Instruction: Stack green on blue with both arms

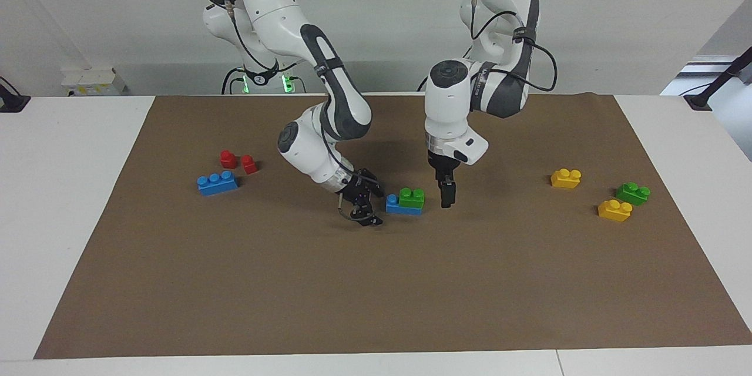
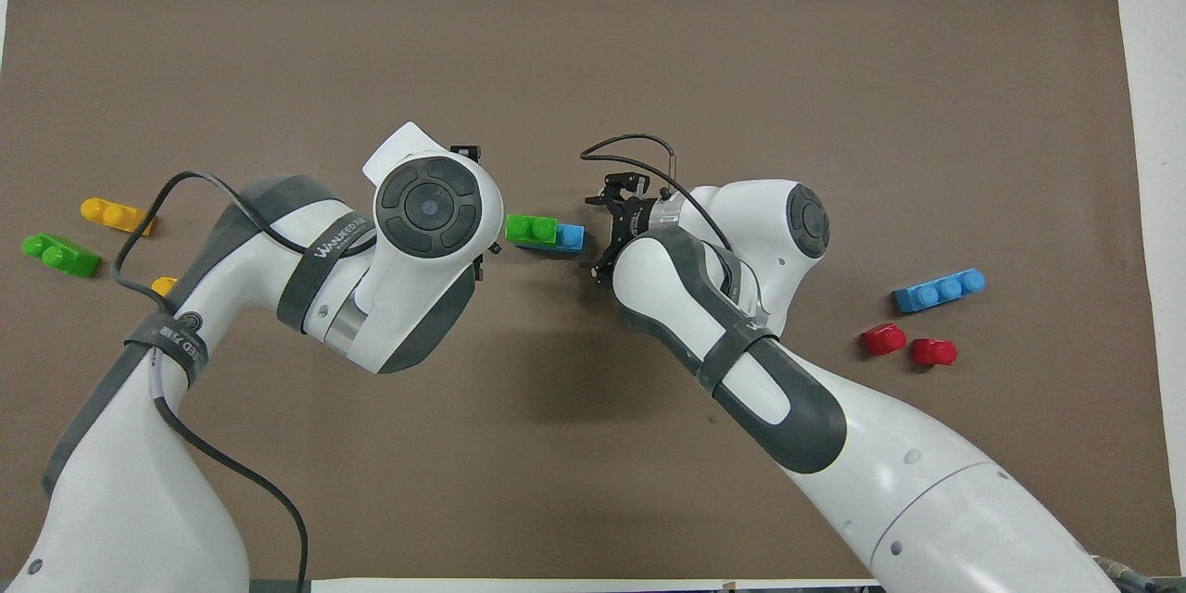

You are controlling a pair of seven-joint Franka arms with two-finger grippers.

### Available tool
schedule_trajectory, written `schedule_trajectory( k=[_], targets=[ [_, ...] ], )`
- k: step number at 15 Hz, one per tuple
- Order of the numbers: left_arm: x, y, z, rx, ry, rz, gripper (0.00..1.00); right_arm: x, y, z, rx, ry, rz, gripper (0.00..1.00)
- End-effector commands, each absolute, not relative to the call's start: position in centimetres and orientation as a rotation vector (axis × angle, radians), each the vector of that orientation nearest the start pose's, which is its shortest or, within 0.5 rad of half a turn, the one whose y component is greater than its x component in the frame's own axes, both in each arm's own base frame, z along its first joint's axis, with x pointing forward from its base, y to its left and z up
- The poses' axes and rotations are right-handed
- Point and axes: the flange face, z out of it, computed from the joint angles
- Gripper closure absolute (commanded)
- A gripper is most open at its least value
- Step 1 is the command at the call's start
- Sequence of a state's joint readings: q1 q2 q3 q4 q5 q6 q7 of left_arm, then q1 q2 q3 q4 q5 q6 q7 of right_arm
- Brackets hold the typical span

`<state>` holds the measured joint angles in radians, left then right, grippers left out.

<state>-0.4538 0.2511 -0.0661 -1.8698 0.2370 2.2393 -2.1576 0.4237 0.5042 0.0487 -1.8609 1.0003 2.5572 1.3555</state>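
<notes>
Facing view: the green brick (image 1: 411, 197) sits on the blue brick (image 1: 399, 207) near the middle of the brown mat (image 1: 376, 282) that covers the counter (image 1: 64, 200). It covers the blue brick's end toward the left arm, and one blue stud shows at the end toward the right arm. The left pincer (image 1: 447, 194) hangs just beside the stack, toward the left arm's end, fingers pointing down and spread, touching nothing. The right pincer (image 1: 365, 207) is low over the mat just beside the stack's other end, tilted, fingers spread, apart from the bricks. A second blue brick (image 1: 217, 183) and two red bricks (image 1: 238, 161) lie toward the right arm's end. A second green brick (image 1: 633, 193) and two yellow bricks (image 1: 589, 194) lie toward the left arm's end.

Overhead view: the stack's green brick (image 2: 531, 229) and blue brick (image 2: 567, 237) lie between the two wrists, with bare mat (image 2: 593, 65) around them. The right pincer (image 2: 607, 236) stands spread just beside the blue end. The left pincer (image 2: 477, 204) is mostly hidden under its own wrist. The spare blue brick (image 2: 939, 289) and red bricks (image 2: 908, 345) lie near one short edge of the mat, the spare green brick (image 2: 60, 255) and a yellow brick (image 2: 116, 215) near the other.
</notes>
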Motion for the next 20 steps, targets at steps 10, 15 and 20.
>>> schedule_trajectory(
  k=[10, 15, 20],
  targets=[
    [58.4, -20.0, 39.8, -2.49, -1.801, -0.307, 0.0, 64.1, 10.9, 38.1, -2.203, 1.71, 0.434, 0.01],
    [59.2, -15.8, 40.5, -2.593, -1.568, -0.277, 0.0, 62.2, 5.9, 44.0, -2.518, 1.328, 0.326, 0.0],
    [59.8, -10.0, 42.0, -2.739, -1.169, -0.218, 0.0, 60.3, 3.4, 50.3, -2.745, 1.019, 0.326, 0.0]
  ],
)
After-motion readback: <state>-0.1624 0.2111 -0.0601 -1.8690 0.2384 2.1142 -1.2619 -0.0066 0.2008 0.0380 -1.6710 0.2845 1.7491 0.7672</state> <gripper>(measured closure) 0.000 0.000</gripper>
